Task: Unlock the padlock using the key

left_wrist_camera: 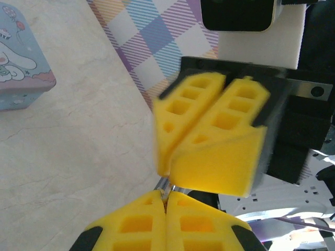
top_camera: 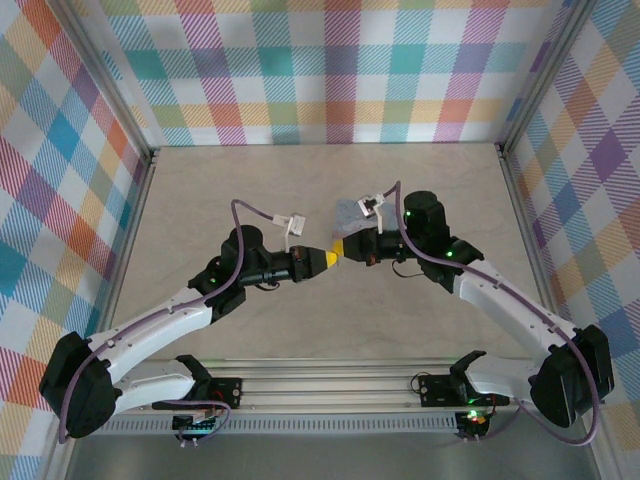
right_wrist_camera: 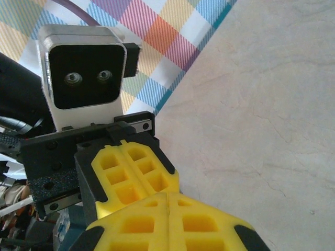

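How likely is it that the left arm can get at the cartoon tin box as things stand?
Probably yes for reach: the tin box lies off to the side of the left gripper, with bare table between. But it is shut on what looks like the key, so it couldn't grasp.

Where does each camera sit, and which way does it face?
Top external: above and behind the bases, looking down on the table; both arms show, left gripper meeting right gripper.
Left wrist: on the left arm, facing along its own fingers, apparently pinching the key, toward the right gripper and tin box.
Right wrist: on the right arm, facing along its own fingers toward the left gripper.
Shared: each wrist view shows the opposite gripper.
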Robot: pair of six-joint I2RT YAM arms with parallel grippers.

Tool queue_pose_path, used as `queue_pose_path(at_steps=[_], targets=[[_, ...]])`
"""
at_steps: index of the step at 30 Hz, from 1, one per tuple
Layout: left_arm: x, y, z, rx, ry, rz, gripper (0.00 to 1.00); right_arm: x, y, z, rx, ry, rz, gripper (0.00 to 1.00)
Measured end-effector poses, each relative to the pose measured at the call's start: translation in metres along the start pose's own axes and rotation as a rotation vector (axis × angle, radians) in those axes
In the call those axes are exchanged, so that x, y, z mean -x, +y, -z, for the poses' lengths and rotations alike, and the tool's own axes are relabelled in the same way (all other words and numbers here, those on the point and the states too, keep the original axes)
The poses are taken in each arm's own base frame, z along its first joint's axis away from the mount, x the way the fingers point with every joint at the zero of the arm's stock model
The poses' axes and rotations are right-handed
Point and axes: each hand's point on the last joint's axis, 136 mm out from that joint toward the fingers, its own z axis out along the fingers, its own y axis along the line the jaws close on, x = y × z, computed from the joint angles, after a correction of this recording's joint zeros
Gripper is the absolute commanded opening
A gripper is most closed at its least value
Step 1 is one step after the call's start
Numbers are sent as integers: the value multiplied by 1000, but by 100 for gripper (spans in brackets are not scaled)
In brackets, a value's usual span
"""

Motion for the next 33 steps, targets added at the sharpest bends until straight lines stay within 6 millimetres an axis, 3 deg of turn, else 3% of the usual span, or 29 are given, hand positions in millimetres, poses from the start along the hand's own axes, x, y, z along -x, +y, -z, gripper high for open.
queue_pose_path(at_steps=[4,9,17,21,25,33], targets=[[-4,1,0,-1,21,-9,0,3,-5,1,-33,-14,7,26],[-5,2,0,5,24,-5,0,6,-1,0,-15,-21,4,0],[-5,3,2,16,20,-6,0,4,1,0,6,-21,-17,0],[-6,3,3,17,23,-21,26,1,-1,0,-3,-9,-1,0],[-6,-3,6,4,24,-43,36,1,3,4,-25,23,49,0],[1,-22,12,-68,8,-69,33,11,19,7,11,42,147,0]])
